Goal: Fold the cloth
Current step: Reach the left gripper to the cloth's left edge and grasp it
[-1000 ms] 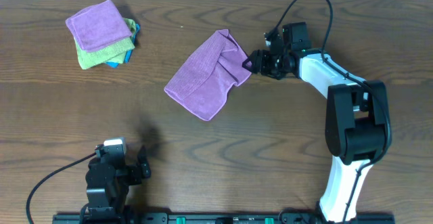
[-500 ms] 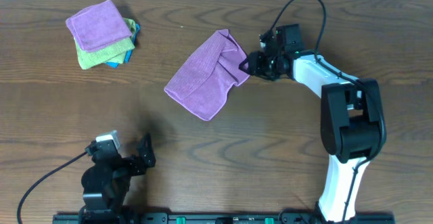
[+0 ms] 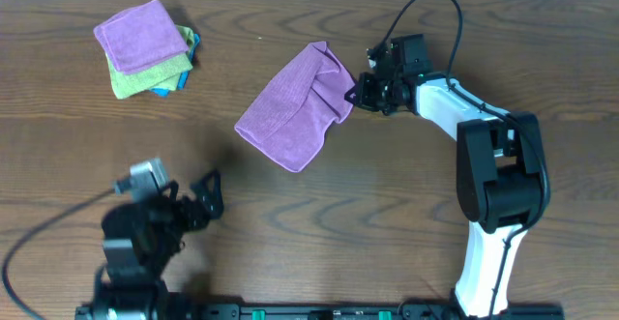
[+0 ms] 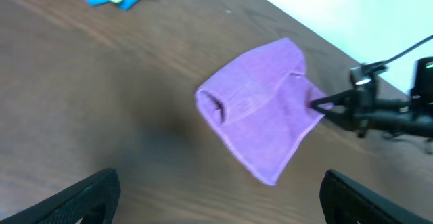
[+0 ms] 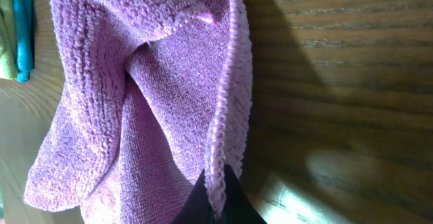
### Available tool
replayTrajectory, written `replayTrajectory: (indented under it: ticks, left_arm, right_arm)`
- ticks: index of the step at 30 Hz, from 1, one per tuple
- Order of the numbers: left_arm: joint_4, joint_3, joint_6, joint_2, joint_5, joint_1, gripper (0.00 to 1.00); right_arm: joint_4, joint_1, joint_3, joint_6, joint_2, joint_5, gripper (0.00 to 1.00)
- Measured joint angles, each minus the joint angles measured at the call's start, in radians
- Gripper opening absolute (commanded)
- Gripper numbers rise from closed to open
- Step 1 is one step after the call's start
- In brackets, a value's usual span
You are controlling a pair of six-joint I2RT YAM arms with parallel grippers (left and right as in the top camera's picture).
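Observation:
A purple cloth [image 3: 295, 107] lies rumpled and partly doubled over in the middle of the wooden table [image 3: 387, 204]. My right gripper [image 3: 354, 94] is at its right edge, shut on the hem. In the right wrist view the stitched edge of the cloth [image 5: 155, 102] runs down between the dark fingertips [image 5: 233, 197] of that gripper [image 5: 216, 200]. My left gripper [image 3: 211, 199] hovers near the front left of the table, open and holding nothing. Its wrist view shows the cloth [image 4: 264, 109] ahead and its two fingers [image 4: 74, 200] far apart at the bottom corners.
A stack of folded cloths [image 3: 147, 49], purple on top of green and blue, sits at the back left. The right arm's black cable [image 3: 435, 11] loops above its wrist. The white arm base [image 3: 498, 204] stands at the right front.
The right gripper has closed onto the cloth's right edge. The left arm has swung up and toward the back, its gripper staying open.

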Motion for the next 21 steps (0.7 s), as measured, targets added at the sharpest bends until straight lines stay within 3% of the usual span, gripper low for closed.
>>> replayTrajectory:
  ticks: [6,11,21]
  left_arm:
    - [0.006,0.262,-0.011,0.342,0.131,0.000,0.95]
    - [0.037,0.349,-0.050,0.537,0.224,0.000,0.95]
    - [0.065,0.349,-0.449,0.820,0.317,-0.001,0.95]
  right_arm:
    - [0.000,0.000,0.000,0.000,0.000,-0.001,0.01]
    - [0.000,0.000,0.000,0.001,0.000,-0.008,0.01]
    - [0.000,0.000,0.000,0.005,0.000,-0.018,0.01]
